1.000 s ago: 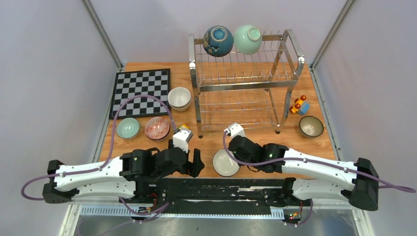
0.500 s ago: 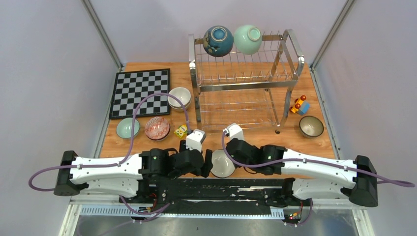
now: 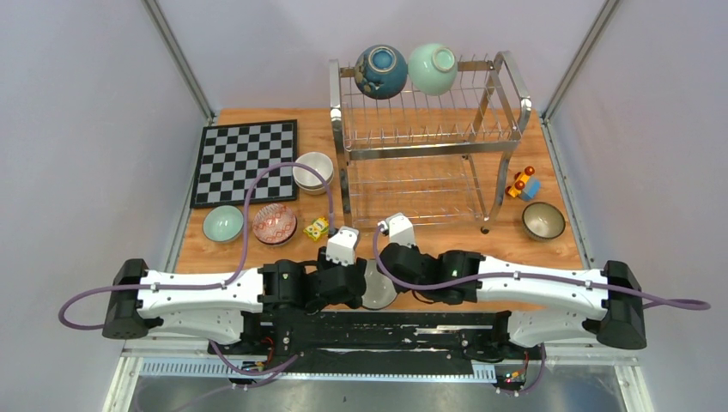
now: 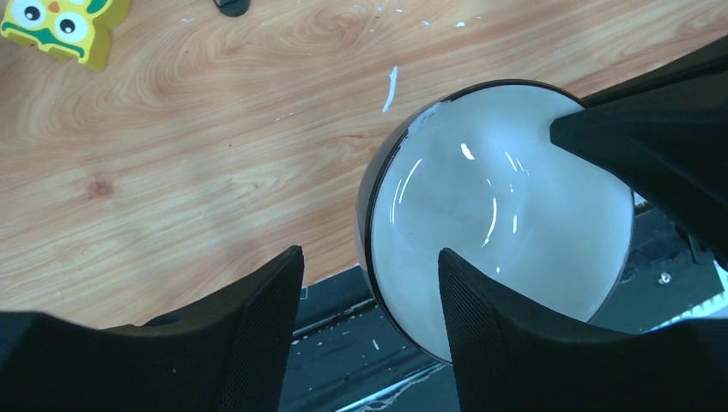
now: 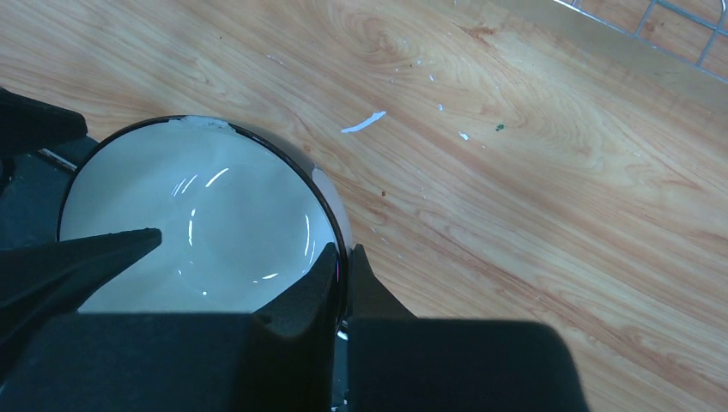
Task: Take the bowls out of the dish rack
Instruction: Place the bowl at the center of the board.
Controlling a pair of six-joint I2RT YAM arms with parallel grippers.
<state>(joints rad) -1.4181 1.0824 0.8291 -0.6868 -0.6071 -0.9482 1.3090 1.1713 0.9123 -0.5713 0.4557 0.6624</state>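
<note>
A white bowl (image 3: 378, 289) with a dark rim is held tilted above the table's near edge between the two arms. My right gripper (image 5: 346, 257) is shut on its rim, one finger inside and one outside. My left gripper (image 4: 369, 253) is open and straddles the opposite rim, with one finger (image 4: 506, 343) over the bowl's inside (image 4: 498, 215) and the other outside, not pinching. The dish rack (image 3: 506, 94) stands at the back. A dark blue bowl (image 3: 380, 71) and a mint green bowl (image 3: 432, 69) rest on its top tier.
On the table stand stacked cream bowls (image 3: 312, 171), a mint bowl (image 3: 222, 223), a red-patterned bowl (image 3: 274, 223) and a dark-rimmed bowl (image 3: 542, 220). A chessboard (image 3: 245, 160) lies back left, a yellow block (image 3: 317, 228) near the left arm, a toy car (image 3: 522, 184) right of the rack.
My left arm has swung right to the white bowl and its jaws have narrowed around the rim. The right gripper has shifted the bowl slightly left, still gripping it.
</note>
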